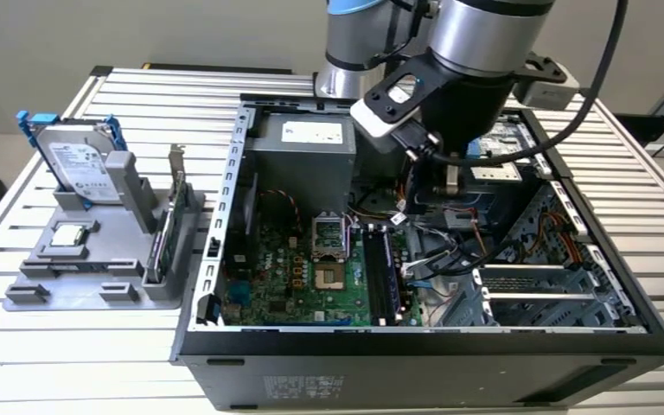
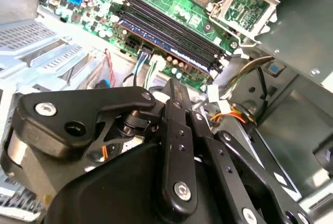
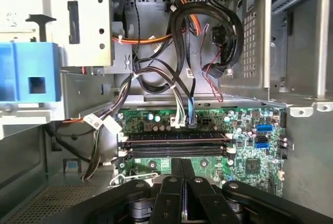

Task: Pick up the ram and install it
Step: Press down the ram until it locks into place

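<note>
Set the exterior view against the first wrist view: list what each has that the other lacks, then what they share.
Exterior view: the slatted table, a grey holder with a hard drive, a small square chip and an upright card, and the arm above the case. First wrist view: a blue bracket beside the cable bundle. Shared: the green motherboard and its black slots.

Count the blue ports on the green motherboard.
2. One blue port sits near the motherboard edge in the first wrist view, the other blue port right beside it; cables may hide more.
</note>
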Available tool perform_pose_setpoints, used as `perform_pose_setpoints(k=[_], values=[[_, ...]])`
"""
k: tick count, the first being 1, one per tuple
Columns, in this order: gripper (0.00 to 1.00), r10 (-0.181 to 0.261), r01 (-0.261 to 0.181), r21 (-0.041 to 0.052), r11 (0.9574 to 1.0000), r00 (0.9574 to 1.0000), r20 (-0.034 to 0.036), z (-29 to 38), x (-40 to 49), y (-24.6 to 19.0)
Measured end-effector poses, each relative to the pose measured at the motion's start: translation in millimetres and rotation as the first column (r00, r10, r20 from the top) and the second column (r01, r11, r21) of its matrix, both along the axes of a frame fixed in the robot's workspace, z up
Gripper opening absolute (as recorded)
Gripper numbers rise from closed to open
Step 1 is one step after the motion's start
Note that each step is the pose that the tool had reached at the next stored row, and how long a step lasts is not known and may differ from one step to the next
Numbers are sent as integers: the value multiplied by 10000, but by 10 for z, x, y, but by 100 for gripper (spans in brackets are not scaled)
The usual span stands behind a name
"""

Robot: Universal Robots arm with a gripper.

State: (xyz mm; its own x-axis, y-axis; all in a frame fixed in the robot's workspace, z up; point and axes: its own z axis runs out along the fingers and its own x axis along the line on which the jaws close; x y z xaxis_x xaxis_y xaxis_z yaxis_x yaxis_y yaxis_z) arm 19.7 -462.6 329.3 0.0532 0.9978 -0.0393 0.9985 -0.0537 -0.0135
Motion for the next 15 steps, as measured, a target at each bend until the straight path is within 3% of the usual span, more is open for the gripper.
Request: perform_pose_setpoints(k=[4, 7, 15], values=[[0, 0, 0, -2, 10000, 10000, 0, 140, 0, 0], [0, 0, 0, -1, 10000, 10000, 0, 200, 0, 0], [0, 0, 0, -1, 10000, 10000, 0, 217, 0, 0]])
